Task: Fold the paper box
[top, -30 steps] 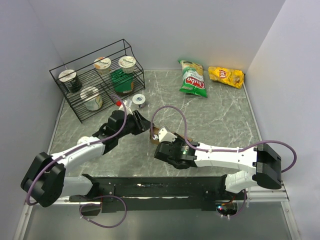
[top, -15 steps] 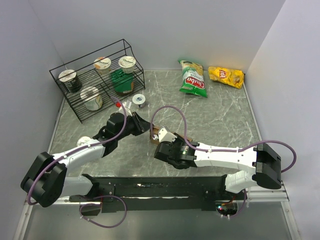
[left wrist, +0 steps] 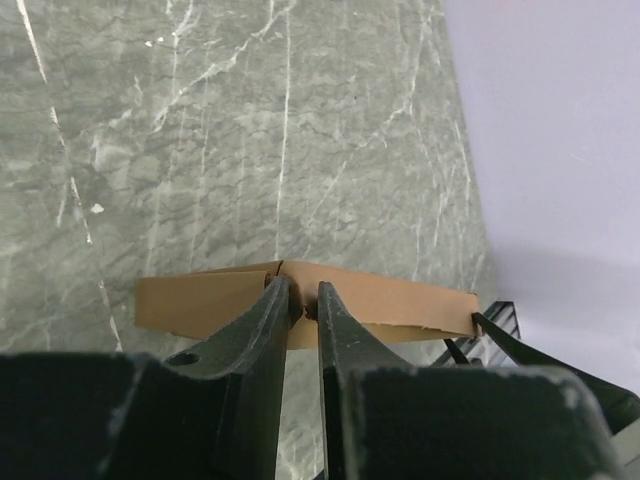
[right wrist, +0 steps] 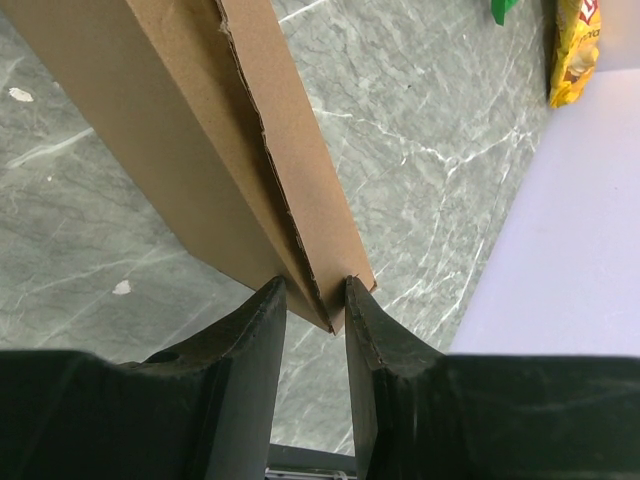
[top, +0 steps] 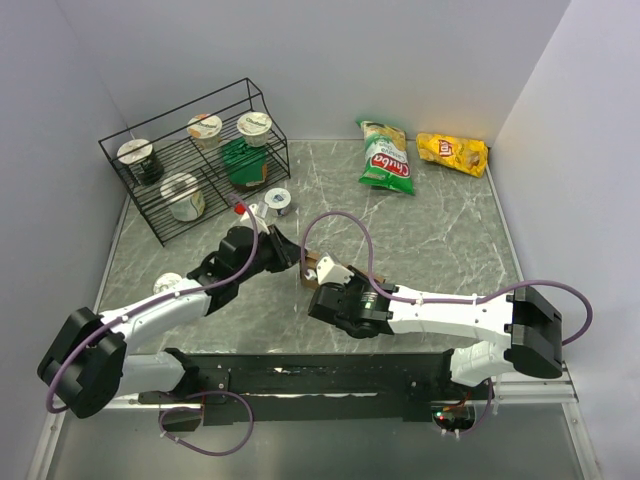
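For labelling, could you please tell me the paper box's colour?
The paper box: plain brown, right wrist view.

— What kind of place is this?

— A robot test cell in a lab, I think, not a home. Plain pale walls [top: 300, 60] close the table [top: 450, 240] on three sides. The left arm [top: 160, 305] and the right arm [top: 450, 315] are bolted on a black rail [top: 300, 375], with purple cables [top: 335, 214] hanging free.

— But I see food.

— Yes, only a few pieces, set apart. Beyond the left gripper [top: 288, 252], to its left, stands a wire rack [top: 150, 175] with sealed cups [top: 182, 195]. Far beyond the right gripper [top: 312, 268], to its right, lie a green chip bag [top: 385, 160] and a yellow chip bag [top: 452, 152].
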`<state>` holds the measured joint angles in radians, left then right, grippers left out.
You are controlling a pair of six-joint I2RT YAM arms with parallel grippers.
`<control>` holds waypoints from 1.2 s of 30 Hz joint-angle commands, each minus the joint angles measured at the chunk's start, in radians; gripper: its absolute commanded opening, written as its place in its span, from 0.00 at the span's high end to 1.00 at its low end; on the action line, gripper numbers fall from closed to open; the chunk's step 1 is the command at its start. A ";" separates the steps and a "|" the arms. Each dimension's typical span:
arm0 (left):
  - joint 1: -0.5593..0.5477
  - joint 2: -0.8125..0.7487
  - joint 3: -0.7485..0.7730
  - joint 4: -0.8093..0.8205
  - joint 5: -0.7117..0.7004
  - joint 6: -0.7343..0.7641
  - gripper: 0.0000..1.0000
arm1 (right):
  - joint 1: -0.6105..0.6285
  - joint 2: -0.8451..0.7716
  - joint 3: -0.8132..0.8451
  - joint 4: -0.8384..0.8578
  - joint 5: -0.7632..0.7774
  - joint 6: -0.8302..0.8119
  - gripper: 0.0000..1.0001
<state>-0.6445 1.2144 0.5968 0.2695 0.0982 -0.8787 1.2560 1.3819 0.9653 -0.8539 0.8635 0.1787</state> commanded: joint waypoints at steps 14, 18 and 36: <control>-0.050 0.062 -0.011 -0.349 -0.198 0.084 0.66 | 0.000 0.046 0.016 -0.024 -0.184 0.059 0.77; -0.050 0.069 -0.020 -0.337 -0.186 0.080 0.62 | 0.000 0.060 0.019 -0.031 -0.190 0.056 0.81; -0.050 0.083 -0.152 -0.193 -0.115 -0.005 0.77 | 0.000 0.057 0.027 -0.040 -0.185 0.067 0.82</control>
<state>-0.6949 1.2362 0.5457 0.3527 -0.0174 -0.8951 1.2541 1.4075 0.9951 -0.8948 0.8410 0.1703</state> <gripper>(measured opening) 0.277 0.291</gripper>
